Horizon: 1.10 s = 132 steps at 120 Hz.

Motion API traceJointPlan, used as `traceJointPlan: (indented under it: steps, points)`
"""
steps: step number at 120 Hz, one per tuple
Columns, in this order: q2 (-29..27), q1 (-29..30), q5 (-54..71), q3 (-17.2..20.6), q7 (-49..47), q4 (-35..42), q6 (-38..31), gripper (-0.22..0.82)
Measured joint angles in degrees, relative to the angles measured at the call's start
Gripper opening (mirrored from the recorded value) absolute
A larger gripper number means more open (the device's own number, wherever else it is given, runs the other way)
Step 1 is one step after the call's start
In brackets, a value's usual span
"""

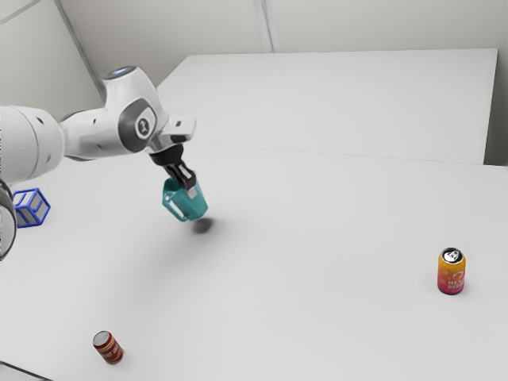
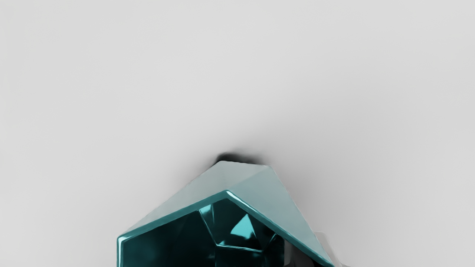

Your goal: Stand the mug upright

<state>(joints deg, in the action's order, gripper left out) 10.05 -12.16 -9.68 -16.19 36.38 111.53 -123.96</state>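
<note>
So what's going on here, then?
A robot arm has its gripper closed on the wall of a teal mug and is holding it, apparently just above the table. The mug leans, mouth up, so it isn't standing upright on its base yet; that is the job. A yellow-and-pink can, a small red can and a blue-edged cube sit apart from it.
</note>
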Motion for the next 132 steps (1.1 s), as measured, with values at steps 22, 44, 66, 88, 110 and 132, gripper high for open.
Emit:
traceJointPlan:
  steps: [22, 44, 66, 88, 110, 132]
  points:
    - [1.6, -0.2, 3.1, 0.3, -9.6, 0.3, -1.7, -0.18]
    - [3.6, -0.3, 3.6, 0.3, -17.2, 0.4, -2.3, -0.18]
    - [3.9, -0.4, 3.4, 0.4, -22.6, 0.3, -2.5, 0.04]
    - [3.8, -0.4, 3.3, 0.4, -26.5, 0.2, -2.4, 0.35]
    - [2.2, -0.5, 3.4, 0.5, -29.3, -4.9, 0.2, 0.49]
    - [-0.7, -0.6, 3.8, 1.0, -31.5, -17.0, 10.1, 0.55]
